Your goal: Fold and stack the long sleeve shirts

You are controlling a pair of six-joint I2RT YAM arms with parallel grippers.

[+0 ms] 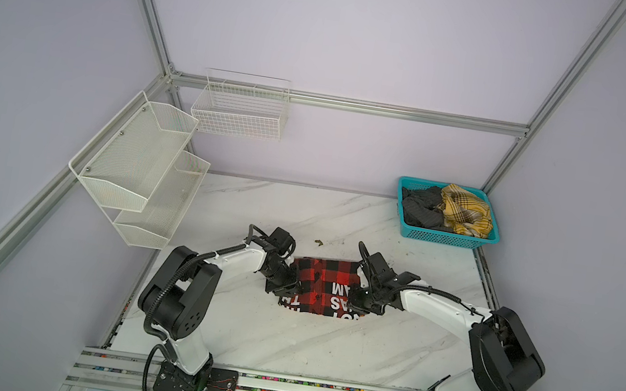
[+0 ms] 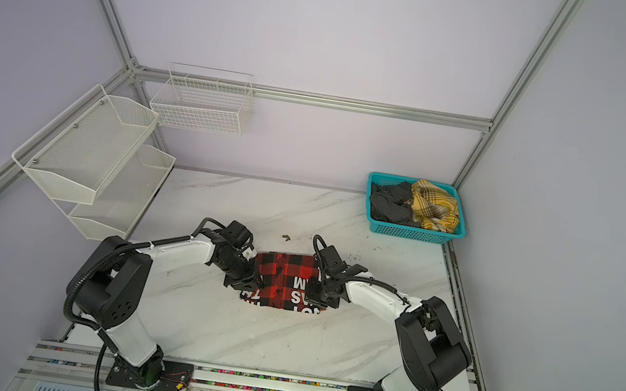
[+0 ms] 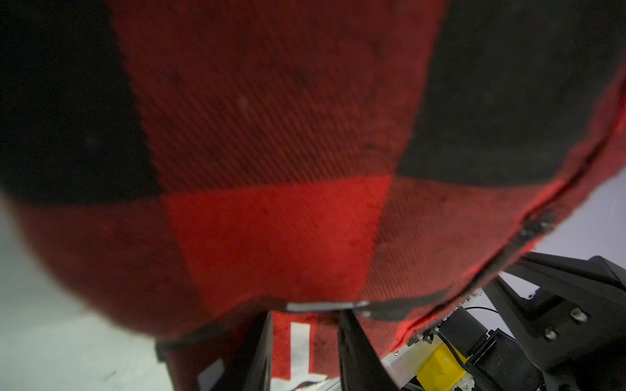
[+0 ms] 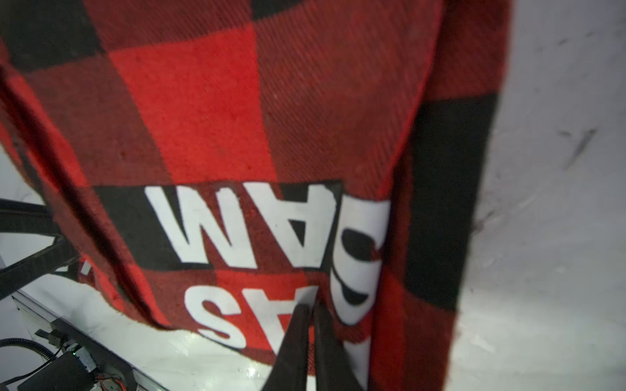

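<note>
Left gripper [image 3: 305, 316] jaws stood partly apart beneath a draped flap, hold unconfirmed. Right gripper [image 4: 310, 304] pinched the flannel shirt [image 1: 321, 282], part-folded at mid-table [image 1: 321, 353]. Uneven release could collapse the fold. Other garments [image 1: 464, 215] filled the far basket [image 1: 445, 238].

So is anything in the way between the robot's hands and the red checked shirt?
No, nothing visible. Both arms' jaws are right at the red checked shirt, one on each side; the right ones pinch it.
</note>
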